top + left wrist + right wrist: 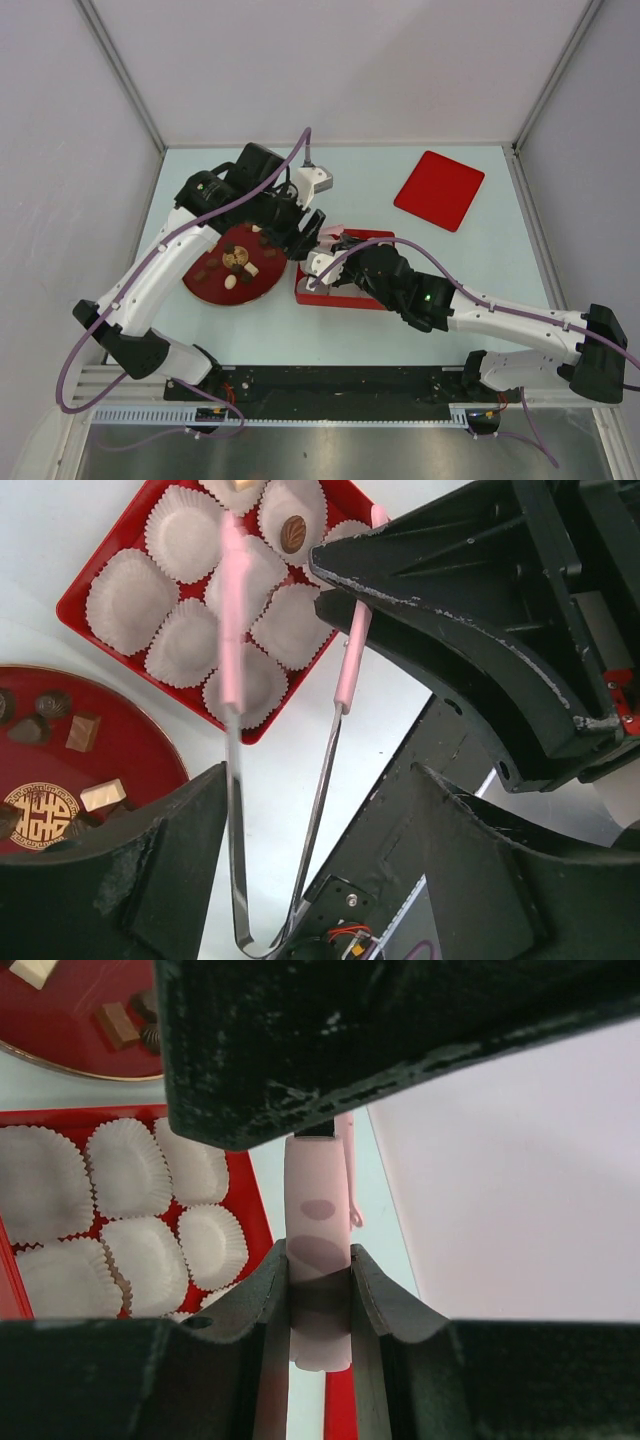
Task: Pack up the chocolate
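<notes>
On the pale table (360,180), chocolate (85,730) lies left of the right hand (320,1272) pinching tongs (231,630); left hand (268,675) spread.

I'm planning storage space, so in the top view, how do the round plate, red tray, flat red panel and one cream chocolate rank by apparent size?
Largest, unranked: round plate and red tray look alike, and the tray is partly hidden.
Next: flat red panel.
Smallest: cream chocolate.

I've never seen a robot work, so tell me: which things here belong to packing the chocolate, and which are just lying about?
In the job: chocolates, plate, tray, paper cups, tongs.
Lying about: flat red square at the far right, possibly the tray's lid.
</notes>
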### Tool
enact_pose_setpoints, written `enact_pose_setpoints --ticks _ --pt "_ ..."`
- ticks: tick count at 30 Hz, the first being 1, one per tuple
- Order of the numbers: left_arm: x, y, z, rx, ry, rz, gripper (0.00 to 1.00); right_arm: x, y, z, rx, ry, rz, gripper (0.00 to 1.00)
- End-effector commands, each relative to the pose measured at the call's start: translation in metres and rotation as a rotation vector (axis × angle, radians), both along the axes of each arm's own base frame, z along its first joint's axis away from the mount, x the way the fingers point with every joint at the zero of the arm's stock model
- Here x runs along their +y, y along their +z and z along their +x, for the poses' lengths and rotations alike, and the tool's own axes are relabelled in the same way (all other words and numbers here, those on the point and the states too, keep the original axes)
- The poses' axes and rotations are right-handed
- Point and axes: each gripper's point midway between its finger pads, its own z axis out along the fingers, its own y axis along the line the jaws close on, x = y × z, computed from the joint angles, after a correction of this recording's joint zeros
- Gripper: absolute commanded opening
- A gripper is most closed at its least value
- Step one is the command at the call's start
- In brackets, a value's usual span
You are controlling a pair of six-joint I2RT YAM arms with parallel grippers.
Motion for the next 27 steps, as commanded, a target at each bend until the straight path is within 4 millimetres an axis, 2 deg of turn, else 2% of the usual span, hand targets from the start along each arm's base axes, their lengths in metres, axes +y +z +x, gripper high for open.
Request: enact_pose_setpoints --ticks 1,11,15,17,27 --pt "0.000 0.002 -0.007 -0.013 -0.054 -0.008 0.75 0.004 0.043 0.001 -0.072 -0.007 0.100 0.00" --pt "-0.005 -0.005 -0.010 0.017 -0.080 -0.008 0.63 0.011 0.047 -0.006 -0.098 0.013 0.096 0.00" --pt "-0.007 -0.004 -0.014 0.028 -0.101 -0.021 0.52 0.011 0.049 -0.008 -0.098 0.019 0.102 0.00" --pt "-0.007 -0.003 -0.016 0.033 -0.107 -0.027 0.50 0.012 0.050 -0.008 -0.099 0.020 0.107 0.00" --pt "-0.012 0.006 -0.031 0.048 -0.176 -0.086 0.49 0.014 0.050 -0.014 -0.116 0.038 0.108 0.01"
